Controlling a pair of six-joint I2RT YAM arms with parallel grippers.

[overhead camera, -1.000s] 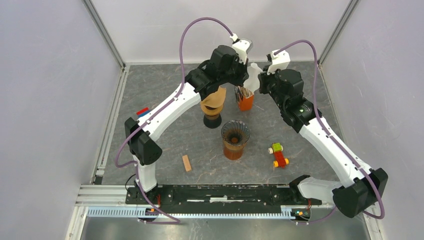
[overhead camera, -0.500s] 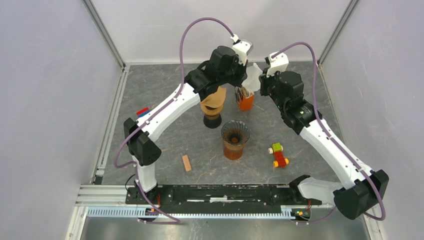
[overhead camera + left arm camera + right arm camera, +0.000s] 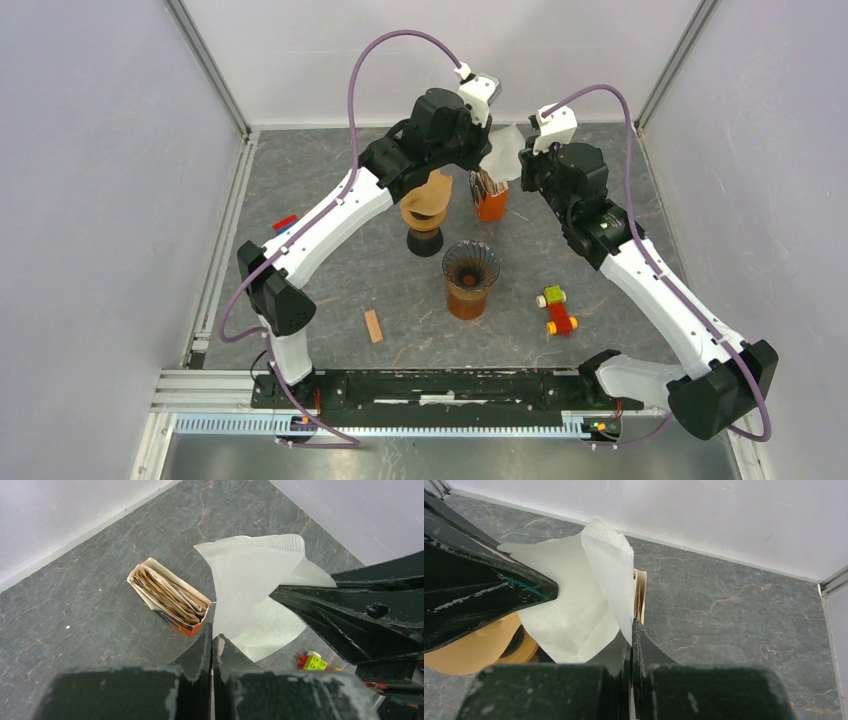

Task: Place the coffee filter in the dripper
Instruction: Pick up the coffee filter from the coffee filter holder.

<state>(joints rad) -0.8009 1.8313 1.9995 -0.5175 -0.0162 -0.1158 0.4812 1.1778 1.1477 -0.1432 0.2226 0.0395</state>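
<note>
Two grippers share one filter (image 3: pixel 508 158) here: my left gripper (image 3: pixel 212 642) is clenched on its lower edge, and my right gripper (image 3: pixel 631 630) is pinched tight on the opposite side, so the white paper hangs partly opened between them in the air. I see it up near the far edge of the worktop (image 3: pixel 330 280), just above the orange box (image 3: pixel 489 203) of folded filters and not touching the surface. The dripper (image 3: pixel 470 264), a dark ribbed cone, stands mid-worktop, well apart from the filter and closer to the near edge. A tan holder (image 3: pixel 426 205) on a black foot stands just left of the box. A small toy (image 3: pixel 556 310) lies right of the dripper, and a wooden block (image 3: pixel 373 326) lies left of it, toward the near edge.
</note>
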